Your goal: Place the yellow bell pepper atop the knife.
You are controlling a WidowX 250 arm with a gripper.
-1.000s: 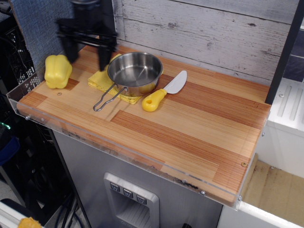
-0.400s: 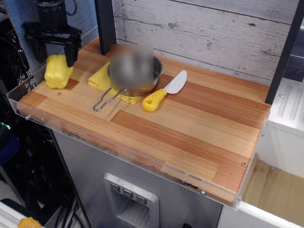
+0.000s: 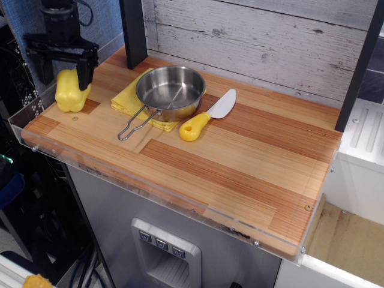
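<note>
The yellow bell pepper [image 3: 71, 91] sits at the far left corner of the bench [image 3: 240, 162], close to the clear guard along the edge and well apart from the knife [image 3: 208, 115], which lies to the right of the steel pan [image 3: 170, 91] with its yellow handle toward the front and its grey blade pointing up and to the right. The pepper looks like hollow matte plastic, so it is probably light and stiff, not fragile, but its rounded lobes could slide out of a shallow pinch; the surest hold is likely across its blocky middle, with the fingers set in the grooves between lobes. The gripper [image 3: 62, 67] is lowered around it, jaws spread wide to either side of the pepper and closed on nothing; one finger [image 3: 84, 65] overlaps the pepper's upper right shoulder, though whether it touches cannot be told. The pan rests on a folded yellow cloth [image 3: 133, 99], its wire handle reaching forward. Against the picture from a second ago, the arm has moved left from above the cloth and pan to the pepper, and since the nearer picture it has dropped slightly; pepper, pan and knife lie where they were.
</note>
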